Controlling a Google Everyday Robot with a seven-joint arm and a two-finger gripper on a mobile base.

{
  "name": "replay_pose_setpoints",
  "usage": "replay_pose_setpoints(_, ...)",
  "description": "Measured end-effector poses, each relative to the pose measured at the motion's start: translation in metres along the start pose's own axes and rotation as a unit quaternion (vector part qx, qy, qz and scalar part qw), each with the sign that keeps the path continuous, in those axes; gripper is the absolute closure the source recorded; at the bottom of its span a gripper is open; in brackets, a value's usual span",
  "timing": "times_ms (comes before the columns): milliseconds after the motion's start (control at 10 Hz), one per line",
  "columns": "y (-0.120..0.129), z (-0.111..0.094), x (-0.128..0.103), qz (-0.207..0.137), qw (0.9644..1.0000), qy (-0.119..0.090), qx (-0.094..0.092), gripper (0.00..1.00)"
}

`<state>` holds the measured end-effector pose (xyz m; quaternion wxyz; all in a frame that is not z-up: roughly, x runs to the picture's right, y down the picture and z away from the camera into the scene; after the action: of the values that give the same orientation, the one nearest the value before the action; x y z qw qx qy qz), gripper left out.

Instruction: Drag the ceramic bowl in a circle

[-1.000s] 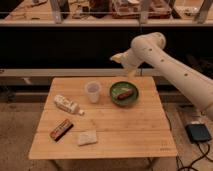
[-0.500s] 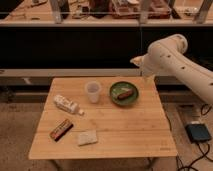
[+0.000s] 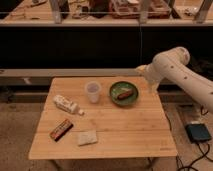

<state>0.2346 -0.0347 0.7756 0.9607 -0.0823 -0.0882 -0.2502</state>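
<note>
The ceramic bowl point(image 3: 118, 99) is round, shallow and dark green, and stands at the back right of the wooden table point(image 3: 125, 135). A small brown oblong item point(image 3: 125, 93) lies inside it. My gripper point(image 3: 151, 86) hangs at the end of the white arm point(image 3: 175, 67), just right of the bowl and near the table's back right corner. It is apart from the bowl and above table height.
A translucent plastic cup point(image 3: 92, 91) stands left of the bowl. A white bottle point(image 3: 66, 104) lies at the left, with a dark snack bar point(image 3: 61, 129) and a pale packet point(image 3: 87, 137) near the front. A black device point(image 3: 199, 132) with cables lies on the floor at the right. A dark shelf runs behind the table.
The arm has swung to the right, from above the bowl to beside the table's back right corner. The bowl and the other things have not moved.
</note>
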Motion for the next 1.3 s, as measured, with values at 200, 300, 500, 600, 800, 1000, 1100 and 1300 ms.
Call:
replay_pose_setpoints(200,0.029,0.022,0.012,-0.007,0.9999,-0.015,-0.005,0.2)
replay_pose_setpoints(300,0.034,0.024,0.015,-0.006,0.9998,-0.016,-0.006,0.2)
replay_pose_setpoints(500,0.031,0.025,0.013,-0.008,0.9998,-0.017,-0.005,0.2)
replay_pose_setpoints(600,0.03,0.024,0.013,-0.008,0.9998,-0.016,-0.003,0.2)
replay_pose_setpoints(800,0.028,0.027,0.012,-0.019,0.9994,-0.025,0.014,0.2)
replay_pose_setpoints(1000,0.019,0.034,0.006,-0.049,0.9962,-0.048,0.053,0.2)
replay_pose_setpoints(1100,0.018,0.038,0.004,-0.064,0.9936,-0.059,0.072,0.2)
replay_pose_setpoints(1300,0.015,0.042,0.002,-0.086,0.9884,-0.073,0.102,0.2)
